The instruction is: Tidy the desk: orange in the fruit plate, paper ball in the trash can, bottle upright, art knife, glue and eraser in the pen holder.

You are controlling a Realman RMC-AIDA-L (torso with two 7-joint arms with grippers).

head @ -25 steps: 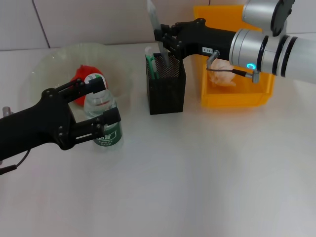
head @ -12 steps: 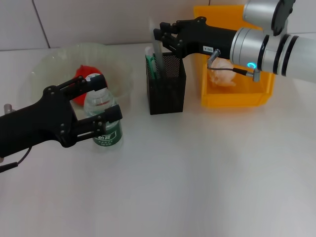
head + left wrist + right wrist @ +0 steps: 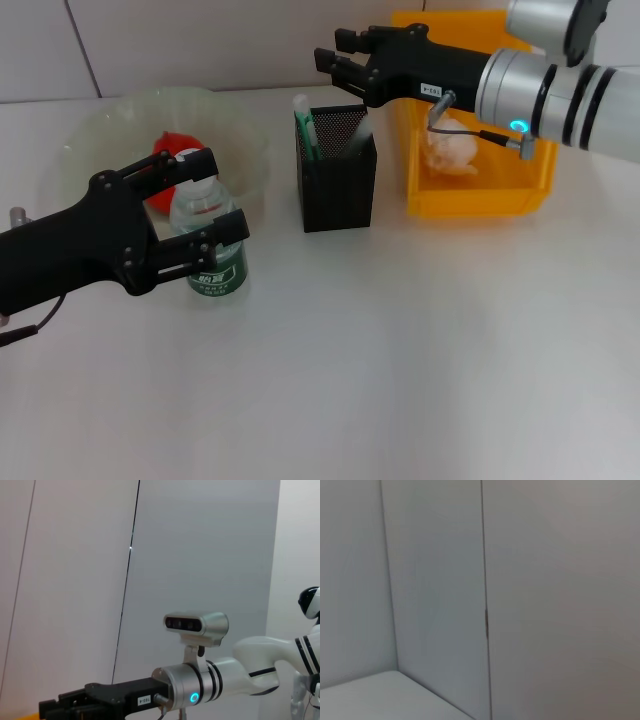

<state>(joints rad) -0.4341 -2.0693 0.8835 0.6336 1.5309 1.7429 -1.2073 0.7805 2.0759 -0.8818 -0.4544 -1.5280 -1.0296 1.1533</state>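
Left hand (image 3: 195, 215) sits w/ its fingers either side of the bottle (image 3: 207, 245), closed around it as far as you can see; bottle is upright, well left of the pen holder (image 3: 336, 180) and just in front of the fruit plate (image 3: 100, 135). Right hand (image 3: 345, 68) hovers just above and behind the pen holder, fingers spread, nothing visibly in them.

Risks, biggest thing first:

- Worktop (image 3: 420, 350): smooth and bare near the bottle. If you open the left hand unevenly or drag it back sideways, the bottle probably tips and rolls.
- Fruit plate: sits right behind the bottle. Swing the left arm back carelessly and you may clip the rim, shifting the plate and the orange (image 3: 170, 150) in it.
- Trash can (image 3: 480, 200), just right of the pen holder, w/ the paper ball (image 3: 450, 150) inside. Right arm passes over it, so a low retreat could knock the wall.
- Pen holder: light mesh, tall. Right hand is very close above the rim; dropping or pulling sideways could catch it and topple it.
- Green-capped item (image 3: 305, 130) sticks up at the holder's left side; a grey piece leans at the right. Can't tell which is glue, knife or eraser, so check all three are in before you quit.
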